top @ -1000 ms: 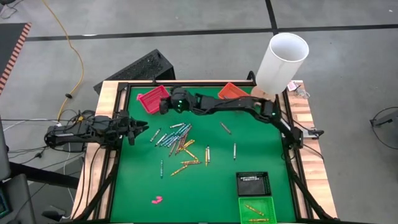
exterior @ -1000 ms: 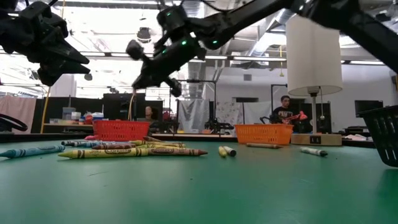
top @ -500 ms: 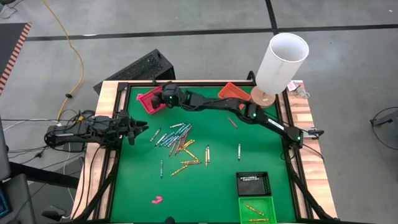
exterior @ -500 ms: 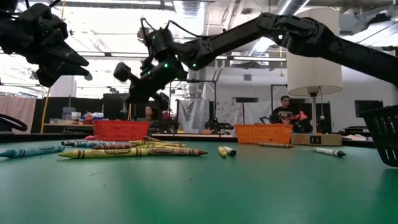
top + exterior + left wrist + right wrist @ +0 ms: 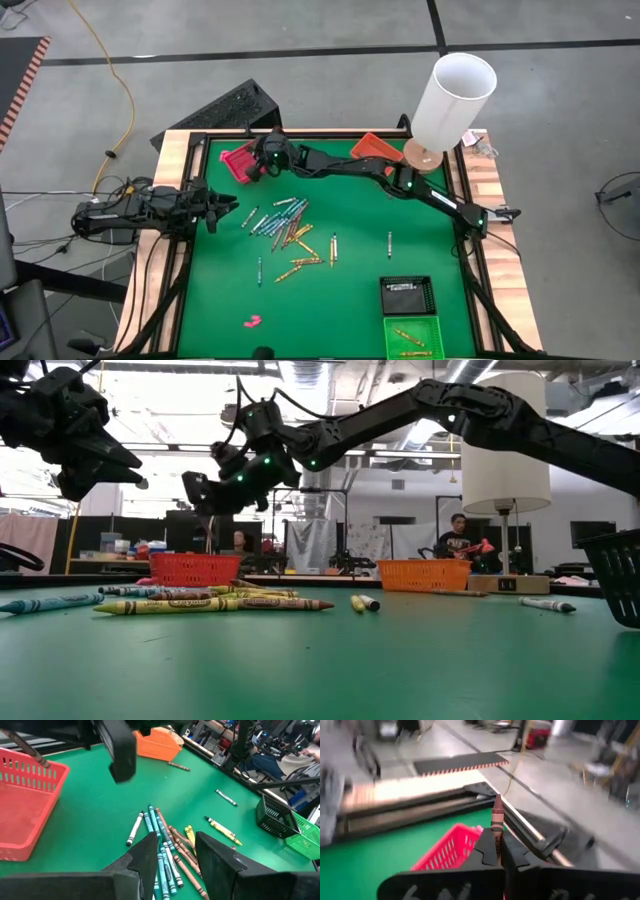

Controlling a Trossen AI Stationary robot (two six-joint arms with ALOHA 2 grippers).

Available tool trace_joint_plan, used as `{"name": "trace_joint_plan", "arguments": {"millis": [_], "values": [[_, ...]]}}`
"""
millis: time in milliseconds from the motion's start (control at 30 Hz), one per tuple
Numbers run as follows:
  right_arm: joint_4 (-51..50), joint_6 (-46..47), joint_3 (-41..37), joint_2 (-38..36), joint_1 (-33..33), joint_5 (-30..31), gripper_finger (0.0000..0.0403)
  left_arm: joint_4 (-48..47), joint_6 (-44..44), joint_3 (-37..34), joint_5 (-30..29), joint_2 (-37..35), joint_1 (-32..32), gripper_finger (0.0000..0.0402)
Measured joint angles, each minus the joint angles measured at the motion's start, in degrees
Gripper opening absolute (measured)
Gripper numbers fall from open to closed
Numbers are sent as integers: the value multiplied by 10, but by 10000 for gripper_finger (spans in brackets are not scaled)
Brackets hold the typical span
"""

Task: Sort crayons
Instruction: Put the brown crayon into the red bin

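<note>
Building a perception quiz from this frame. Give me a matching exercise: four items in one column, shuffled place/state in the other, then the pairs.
Items:
1. right gripper
2. left gripper
3. green tray
4. orange tray

Places/states:
A. at the table's left edge, fingers apart, holding nothing
B. far side of the table, next to the white cylinder
C. above the red tray, shut on a brown crayon
D. near right corner, a few crayons inside

Pairs: 1-C, 2-A, 3-D, 4-B
</note>
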Motion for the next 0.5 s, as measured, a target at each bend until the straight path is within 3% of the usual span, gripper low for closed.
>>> {"name": "trace_joint_plan", "arguments": {"millis": [167, 500], "values": [[-30, -119, 0, 0, 1, -27, 0, 0, -1, 0, -5, 0, 0, 120], [-101, -128, 0, 0, -5, -36, 11, -1, -2, 0, -32, 0, 0, 120]]}}
